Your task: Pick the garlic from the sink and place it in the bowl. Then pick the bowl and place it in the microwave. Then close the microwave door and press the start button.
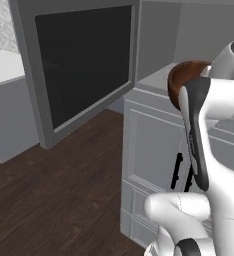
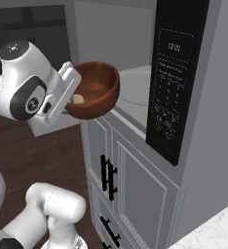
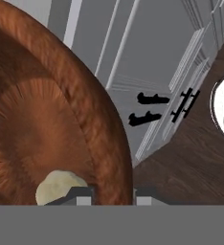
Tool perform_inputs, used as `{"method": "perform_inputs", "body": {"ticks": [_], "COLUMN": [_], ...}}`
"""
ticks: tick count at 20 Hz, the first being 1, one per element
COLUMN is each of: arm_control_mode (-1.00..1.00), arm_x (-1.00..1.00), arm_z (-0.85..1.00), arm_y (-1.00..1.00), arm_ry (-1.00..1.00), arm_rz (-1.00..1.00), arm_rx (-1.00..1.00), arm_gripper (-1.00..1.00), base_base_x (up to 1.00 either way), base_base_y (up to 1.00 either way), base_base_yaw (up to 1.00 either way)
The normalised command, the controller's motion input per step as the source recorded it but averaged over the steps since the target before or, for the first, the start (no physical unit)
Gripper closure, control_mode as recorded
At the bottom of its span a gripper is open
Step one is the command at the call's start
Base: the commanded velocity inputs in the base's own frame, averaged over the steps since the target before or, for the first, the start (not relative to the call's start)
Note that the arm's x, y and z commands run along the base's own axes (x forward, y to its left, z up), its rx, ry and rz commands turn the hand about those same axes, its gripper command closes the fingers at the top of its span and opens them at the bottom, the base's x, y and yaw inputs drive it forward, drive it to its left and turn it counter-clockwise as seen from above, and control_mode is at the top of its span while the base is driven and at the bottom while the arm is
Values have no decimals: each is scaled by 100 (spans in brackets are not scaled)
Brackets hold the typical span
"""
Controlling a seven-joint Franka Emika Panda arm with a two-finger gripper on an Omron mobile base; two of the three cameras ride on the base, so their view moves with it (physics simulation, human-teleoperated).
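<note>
Reddish-brown wood bowl [image 2: 94, 90] is in my gripper [image 3: 113, 195], rim pinched btwn the two fingers, one tip inside the wall, one outside. Garlic [image 2: 78, 98] sits inside it, low by the wall nearest my hand, so step one looks done. Bowl is tilted a bit and held in the air just at the front edge of the microwave [image 2: 184, 73] opening, over the top corner of the grey cabinet [image 2: 130, 180] w/ black handles. Not yet inside, as far as I can judge; grey floor of the cavity lies beyond the bowl. Microwave door [image 1: 81, 65] is swung wide open to the left, dark glass facing out. Left to do: push bowl in & set it down, let go, back out, shut the door, hit start on the control panel [image 2: 172, 82].
</note>
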Motion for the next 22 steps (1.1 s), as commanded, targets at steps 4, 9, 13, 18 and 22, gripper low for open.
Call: {"method": "perform_inputs", "body": {"ticks": [4,9,13,18,22], "arm_control_mode": [-100,-100,-100,-100,-100], "arm_x": [48,43,59,51,57], "arm_z": [19,18,5,4,1], "arm_y": [-33,-42,-48,-53,-40], "arm_ry": [-3,-6,0,-1,-1], "arm_rz": [-24,-16,-2,0,0], "arm_rx": [-7,-4,0,0,0], "arm_gripper": [100,100,100,100,100], "base_base_x": [0,0,0,0,0], "base_base_y": [0,0,0,0,0], "base_base_yaw": [0,0,0,0,0]}}
